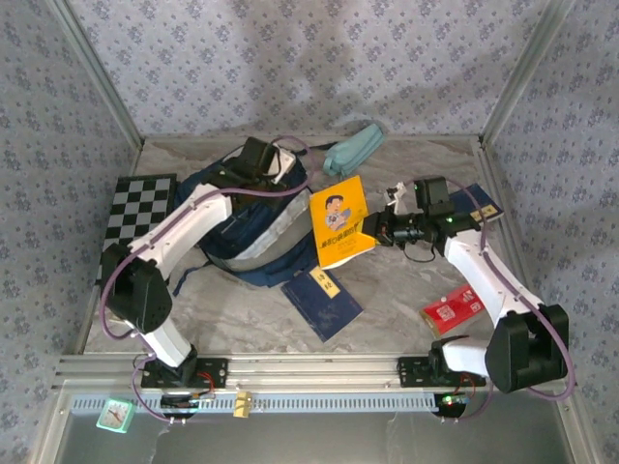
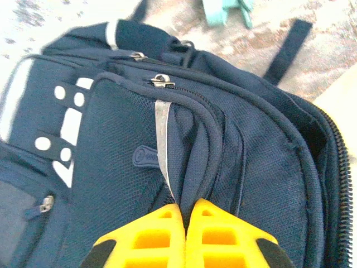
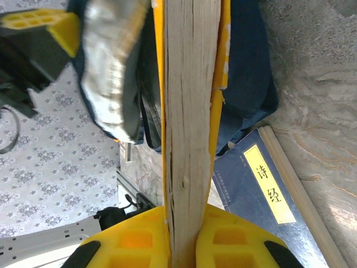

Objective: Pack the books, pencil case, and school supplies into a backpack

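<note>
While the left tool (image 2: pixel 184 219) stays out of the way, closed on a fold of the backpack (image 1: pixel 253 232), apparently propping its mouth, the right tool (image 3: pixel 184 234) clamps the yellow book (image 1: pixel 340 220) at the opening's edge: insertion is in hand. Next, push the book deeper, then release. A navy book (image 1: pixel 324 302) lies on the tabletop (image 1: pixel 387 319).

Got a navy backpack (image 1: pixel 247 227) slumped open, yellow book (image 1: pixel 340 217) tilted up at its right edge, navy book (image 1: pixel 322 302) flat just in front, second navy book (image 1: pixel 481 205) well right, teal pencil case (image 1: pixel 353 148) behind-right, red packet (image 1: pixel 452 311) far front-right.
</note>
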You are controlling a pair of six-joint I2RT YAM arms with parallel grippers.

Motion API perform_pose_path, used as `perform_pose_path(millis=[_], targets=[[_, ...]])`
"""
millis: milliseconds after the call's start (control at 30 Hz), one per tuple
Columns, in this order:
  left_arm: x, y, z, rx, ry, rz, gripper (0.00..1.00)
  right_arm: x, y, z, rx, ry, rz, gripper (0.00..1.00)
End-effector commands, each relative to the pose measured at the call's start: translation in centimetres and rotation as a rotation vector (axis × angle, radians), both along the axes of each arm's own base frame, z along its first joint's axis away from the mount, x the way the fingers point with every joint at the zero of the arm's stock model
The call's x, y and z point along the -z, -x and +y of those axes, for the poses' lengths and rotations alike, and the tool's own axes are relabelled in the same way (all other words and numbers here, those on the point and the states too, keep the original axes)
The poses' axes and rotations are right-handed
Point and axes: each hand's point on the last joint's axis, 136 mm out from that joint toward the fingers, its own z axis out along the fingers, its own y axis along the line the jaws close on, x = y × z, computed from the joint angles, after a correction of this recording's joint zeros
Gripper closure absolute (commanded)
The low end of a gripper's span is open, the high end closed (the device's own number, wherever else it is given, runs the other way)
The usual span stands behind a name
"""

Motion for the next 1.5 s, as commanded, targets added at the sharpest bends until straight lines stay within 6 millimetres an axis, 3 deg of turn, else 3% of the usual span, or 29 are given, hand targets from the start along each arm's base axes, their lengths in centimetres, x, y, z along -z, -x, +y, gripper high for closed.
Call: perform_pose_path(millis=[0,133,267,400,633,800,967,1100,1167,1300,1467], targets=[[-6.7,-1.0,2.3,-0.056,0.013,-0.152,1.0,-1.0,-0.7,1.0,-0.004,-0.005,-0.016,1.0],[-8.3,-1.2,2.3,-0.049,0.031,-0.18,1.0,-0.2,-0.6,3.7,-0.043,-0.018,-0.025,1.0],[-8.8,-1.3,2.2,-0.044,0.042,-0.186,1.0,-1.4,-1.7,7.9,-0.127,-0.078,-0.07,1.0],[-8.9,-1.3,2.1,-0.05,0.05,-0.181,1.0,-1.3,-3.5,11.3,-0.145,-0.071,-0.115,1.0],[-9.4,-1.5,2.2,-0.055,0.059,-0.186,1.0,0.5,-8.9,17.3,-0.173,-0.113,-0.189,1.0],[-9.4,-1.5,2.7,-0.061,0.063,-0.19,1.0,2.2,-10.4,20.4,-0.207,-0.119,-0.225,1.0],[-9.3,-1.6,3.0,-0.067,0.078,-0.185,1.0,5.6,-11.6,21.7,-0.2,-0.083,-0.186,0.95],[-9.1,-1.8,3.4,-0.079,0.086,-0.182,1.0,7.6,-12.0,21.9,-0.215,-0.017,-0.169,0.85],[-9.3,-1.8,3.5,-0.082,0.087,-0.186,1.0,8.0,-11.9,21.2,-0.211,0.03,-0.167,0.69],[-9.1,-1.9,3.9,-0.09,0.101,-0.182,1.0,7.9,-10.8,19.1,-0.192,0.088,-0.16,0.54],[-9.1,-1.9,4.0,-0.09,0.114,-0.178,1.0,9.0,-7.8,17.0,-0.184,0.201,-0.143,0.56]])
